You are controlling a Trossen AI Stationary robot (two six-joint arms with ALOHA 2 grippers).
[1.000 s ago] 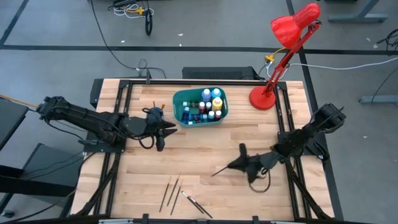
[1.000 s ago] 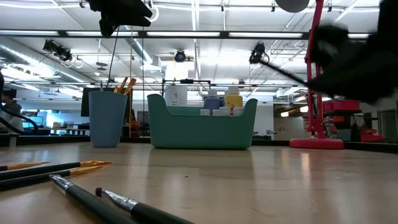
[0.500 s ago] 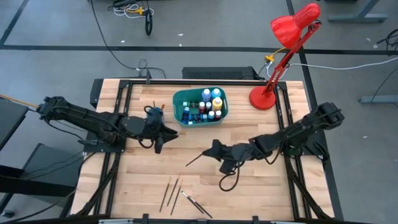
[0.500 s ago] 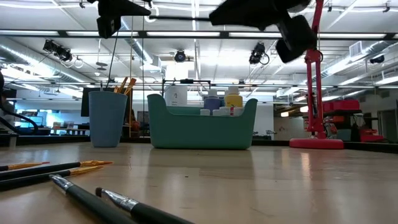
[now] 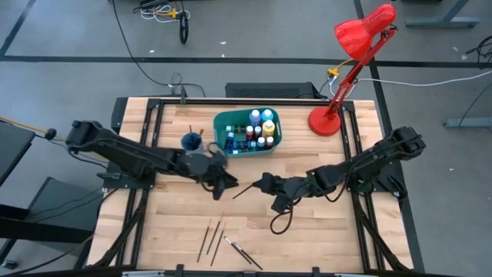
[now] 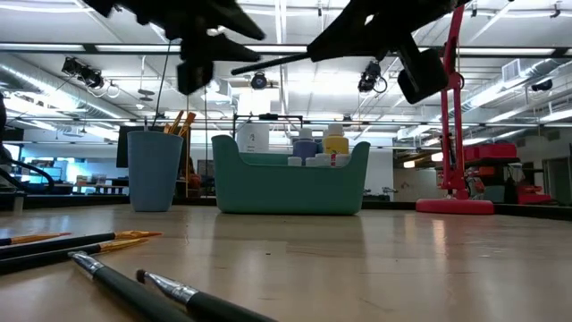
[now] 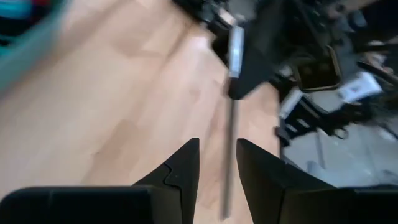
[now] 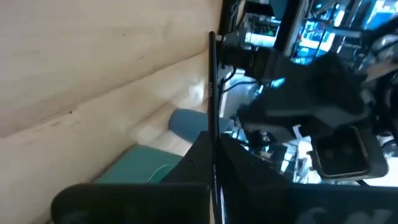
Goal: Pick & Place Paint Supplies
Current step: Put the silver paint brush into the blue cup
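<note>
Handover, mid-air: right gripper pinched on brush; left gripper half open, free end just off its fingertips. Your risk — releasing before left closes drops it.

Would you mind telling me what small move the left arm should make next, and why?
Probably ease the left gripper forward so its open fingers straddle the brush, then close. The right gripper holds that brush out toward it above the table, as for a handover.
</note>
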